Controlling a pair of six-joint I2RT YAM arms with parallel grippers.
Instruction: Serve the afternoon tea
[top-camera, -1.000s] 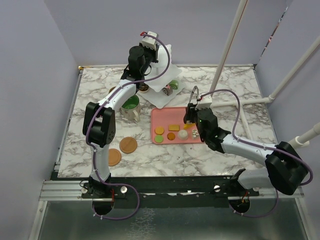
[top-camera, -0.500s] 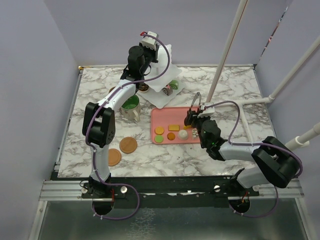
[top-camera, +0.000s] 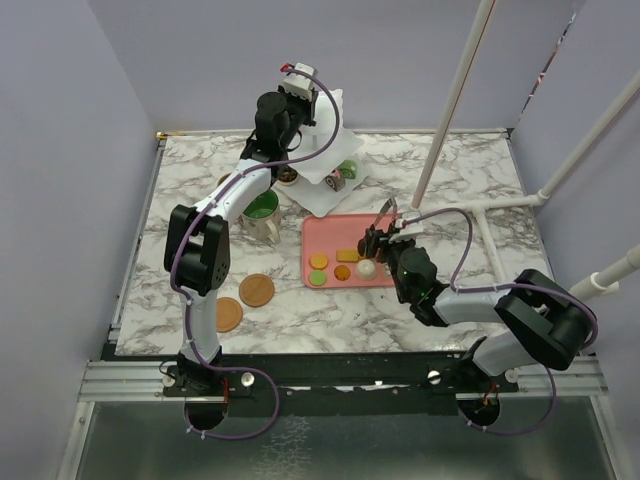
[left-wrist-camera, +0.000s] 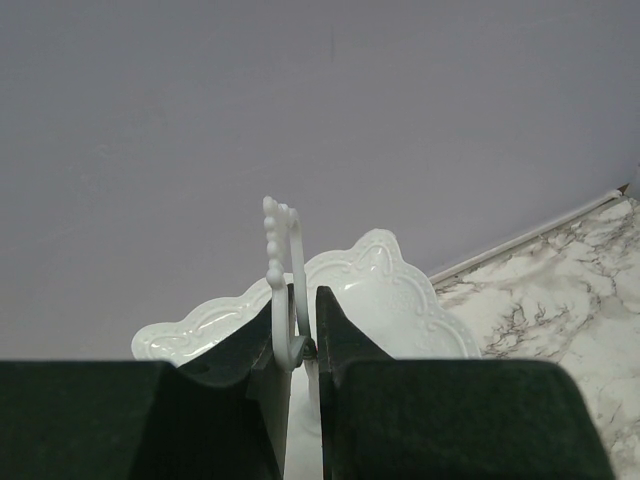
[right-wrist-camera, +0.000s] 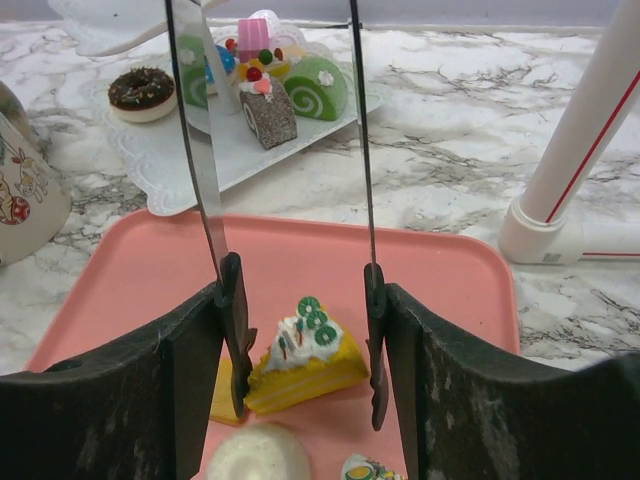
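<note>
Right wrist: right gripper (right-wrist-camera: 303, 340) holds tongs (right-wrist-camera: 197, 140) around a yellow cake (right-wrist-camera: 300, 375) on the tray (right-wrist-camera: 450, 290). Left gripper (left-wrist-camera: 305, 310) pinches the stand (left-wrist-camera: 380, 290), where few treats (right-wrist-camera: 305, 85) sit; more wait

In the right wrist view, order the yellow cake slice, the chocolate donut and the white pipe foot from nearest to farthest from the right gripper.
From the right gripper:
1. yellow cake slice, centre, just ahead of the fingers.
2. white pipe foot, ahead to the right.
3. chocolate donut, far back on the left.
</note>
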